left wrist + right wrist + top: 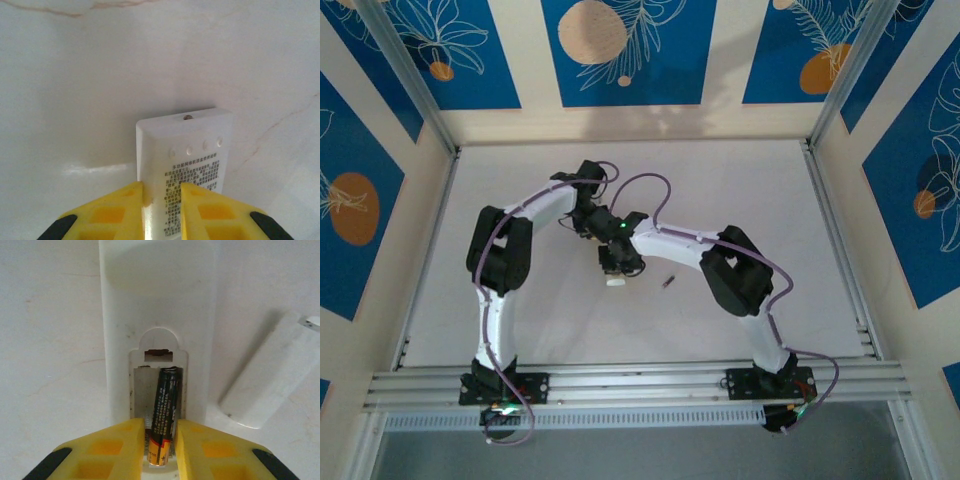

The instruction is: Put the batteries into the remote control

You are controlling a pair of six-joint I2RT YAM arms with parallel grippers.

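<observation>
The remote control [157, 305] lies back up near the middle of the desk [750, 190], with its battery compartment [139, 390] open. One battery [165, 400] sits in the right half of this compartment. The right jaws are part open around the orange end of this battery. The left jaws are over the remote control, at its printed label [195, 175].

In the right wrist view the remote's long axis runs straight away from the camera. The battery lies along the same axis, dark end pointing away.

The loose white cover [270, 385] lies slanted just beside the remote, on its right. The second battery [668, 282] lies on the desk, apart from the remote.
</observation>
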